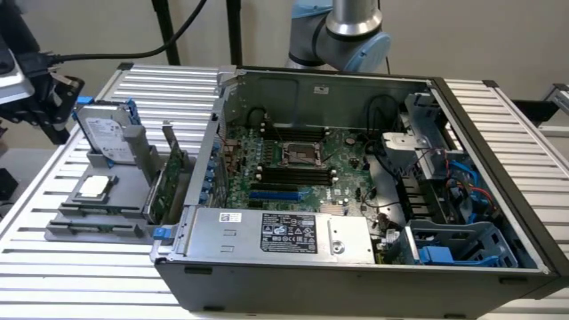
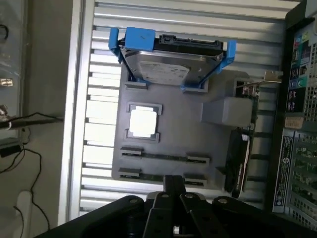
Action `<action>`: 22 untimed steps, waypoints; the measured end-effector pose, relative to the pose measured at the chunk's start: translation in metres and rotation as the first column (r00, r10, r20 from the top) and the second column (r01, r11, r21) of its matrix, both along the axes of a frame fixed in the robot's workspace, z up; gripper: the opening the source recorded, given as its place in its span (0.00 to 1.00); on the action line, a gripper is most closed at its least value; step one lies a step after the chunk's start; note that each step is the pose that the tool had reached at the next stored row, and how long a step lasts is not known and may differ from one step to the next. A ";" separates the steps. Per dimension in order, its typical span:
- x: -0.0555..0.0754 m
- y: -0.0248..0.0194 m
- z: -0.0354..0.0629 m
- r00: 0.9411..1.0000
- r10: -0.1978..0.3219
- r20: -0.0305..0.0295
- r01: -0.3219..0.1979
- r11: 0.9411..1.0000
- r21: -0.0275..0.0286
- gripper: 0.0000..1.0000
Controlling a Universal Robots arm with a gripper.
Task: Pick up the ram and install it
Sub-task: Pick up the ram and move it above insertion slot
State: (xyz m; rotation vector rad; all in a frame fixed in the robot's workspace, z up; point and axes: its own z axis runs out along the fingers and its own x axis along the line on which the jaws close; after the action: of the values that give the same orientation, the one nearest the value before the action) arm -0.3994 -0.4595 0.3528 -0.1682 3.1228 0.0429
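The gripper (image 2: 174, 181) hangs over one end of a grey holder tray (image 2: 183, 134), touching nothing; its two dark fingers (image 2: 169, 186) are drawn together with no gap showing, and nothing sits between them. Just beyond the fingertips the tray carries two slotted rows with end clips; a thin dark strip (image 2: 166, 156) runs between the clips of the row farther from the gripper; whether that is the ram seen edge-on I cannot tell. The same tray holds a processor chip (image 2: 143, 122), a hard drive (image 2: 168, 62) in a blue caddy, and a green expansion card (image 1: 169, 180) standing on edge just beside the case. In the exterior view the tray lies at the left of the frame on a ribbed aluminium table (image 1: 80, 280); the open computer case (image 1: 356, 280) takes the centre and right, its motherboard (image 1: 351, 175) showing black slots (image 1: 294, 175) and one blue slot (image 1: 276, 195); the arm's grey joint (image 1: 351, 33) stands at upper centre against a pale wall (image 1: 498, 40).
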 end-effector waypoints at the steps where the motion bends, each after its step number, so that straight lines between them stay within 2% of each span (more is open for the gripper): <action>1: 0.000 0.0000 -0.0004 1.000 0.019 0.000 -0.019 1.000 0.000 0.00; 4: 0.000 0.0000 -0.0016 0.997 0.073 0.000 -0.073 0.997 0.000 0.00; 7: 0.000 0.0000 -0.0028 0.992 0.127 0.000 -0.127 0.992 0.000 0.00; 10: 0.000 0.0000 -0.0041 0.984 0.181 0.000 -0.181 0.984 0.000 0.00; 13: 0.000 0.0000 -0.0054 0.972 0.234 -0.001 -0.234 0.972 0.000 0.00; 16: 0.000 0.0000 -0.0067 0.958 0.288 -0.001 -0.288 0.958 0.000 0.00; 17: 0.000 0.0000 -0.0075 0.947 0.322 -0.001 -0.322 0.947 0.000 0.00; 22: 0.000 0.0000 -0.0096 0.914 0.407 -0.001 -0.407 0.914 0.000 0.00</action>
State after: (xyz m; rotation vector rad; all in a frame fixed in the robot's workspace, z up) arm -0.3994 -0.4595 0.3431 -0.8158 3.0268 0.0468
